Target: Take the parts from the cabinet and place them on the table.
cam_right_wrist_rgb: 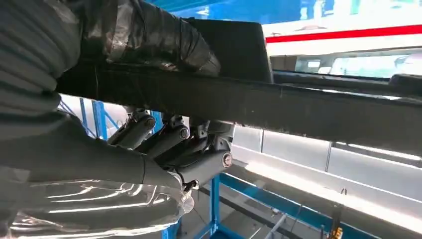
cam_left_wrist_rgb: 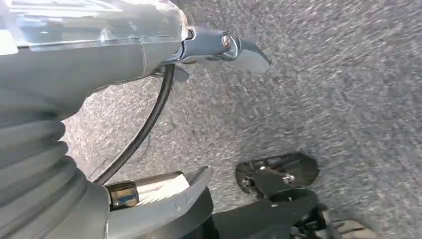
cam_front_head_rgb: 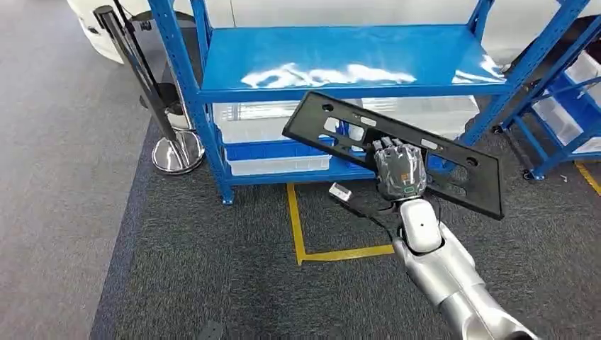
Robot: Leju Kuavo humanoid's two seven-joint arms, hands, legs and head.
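Grey ribbed right hand [cam_front_head_rgb: 399, 172]: clamped on a long black plastic panel [cam_front_head_rgb: 333, 124], gripped near its middle, thumb over one face and fingers [cam_right_wrist_rgb: 169, 139] curled under the other, as the right wrist view shows close up. Panel: flat, with several cut-outs; held tilted in the air in front of the blue shelf rack [cam_front_head_rgb: 340, 53], clear of the shelves, one end raised toward the upper shelf and the other dipping to the robot's right. Rack, lower level: clear plastic bins [cam_front_head_rgb: 262, 127] and a blue tray. Floor: dark grey carpet with a yellow tape marking [cam_front_head_rgb: 298, 227]; a chrome-footed stand [cam_front_head_rgb: 177, 152] just beside the rack's left post. Left hand [cam_left_wrist_rgb: 219, 47]: hanging over the carpet; whether its fingers are apart or curled cannot be told.

Step in hand, by judgement: part taken from the rack, carry under way. Next move calls for turning toward the counter and keeping the long panel's ends from catching the rack's posts.
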